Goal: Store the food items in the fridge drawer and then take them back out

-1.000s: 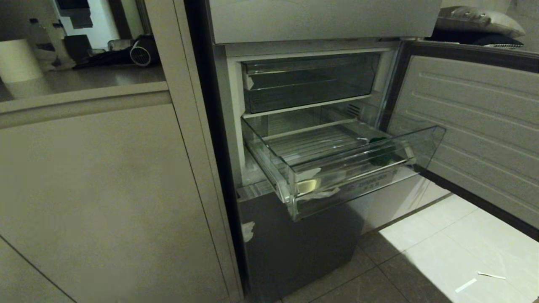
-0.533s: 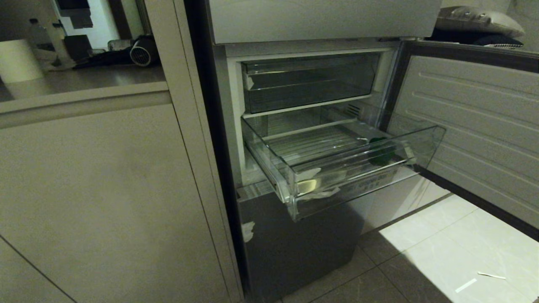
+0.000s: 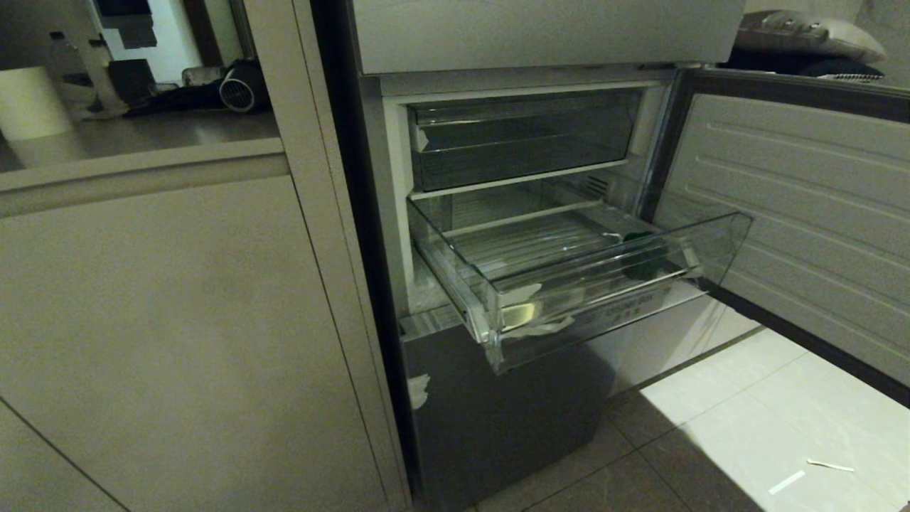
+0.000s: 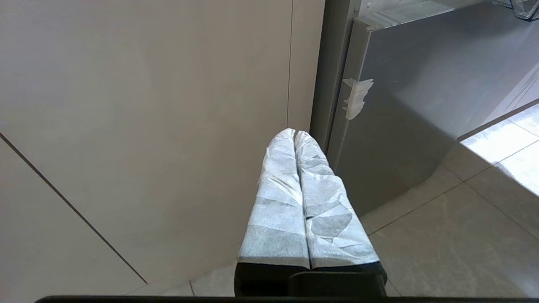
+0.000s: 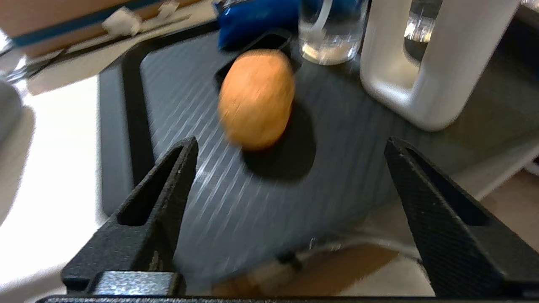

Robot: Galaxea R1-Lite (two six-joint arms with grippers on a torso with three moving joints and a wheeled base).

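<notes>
**Green piece in the open drawer, orange piece on a dark tray, both claws empty**

At the far left of the head view a dark grey-brown countertop is seen, with a white cylinder (image 3: 25, 103) standing on it. Below it a flat beige cabinet front (image 3: 178, 341) fills the left half of the view. The left claw (image 4: 294, 135) is seen only in the left wrist view, low down beside that cabinet front and near the grey lower fridge panel (image 4: 412, 126); its white-wrapped fingers (image 4: 278, 202) are pressed together and nothing is held between them.

In the middle of the head view the fridge compartment stands open. A closed, deep clear plastic drawer (image 3: 519, 142) is seated at the top. Below it the wide, deep clear-plastic fridge drawer (image 3: 569, 306) is pulled well out, with white torn sticker scraps on its front. The round, glossy dark-green food piece (image 3: 643, 262) is lying inside the drawer, near its right front corner.

To the right the open fridge door (image 3: 796, 213) is seen, with pale floor tiles (image 3: 746, 427) beneath it.

The right claw (image 5: 290, 145) is shown only in the right wrist view. Its black jaws are spread wide apart and nothing is gripped. Beyond them the orange-brown roundish food piece (image 5: 256, 99) is resting on a dark ribbed tray (image 5: 202, 176), apart from both jaws. A clear glass (image 5: 330, 35) and a white handled jug (image 5: 433, 63) are standing behind it.
</notes>
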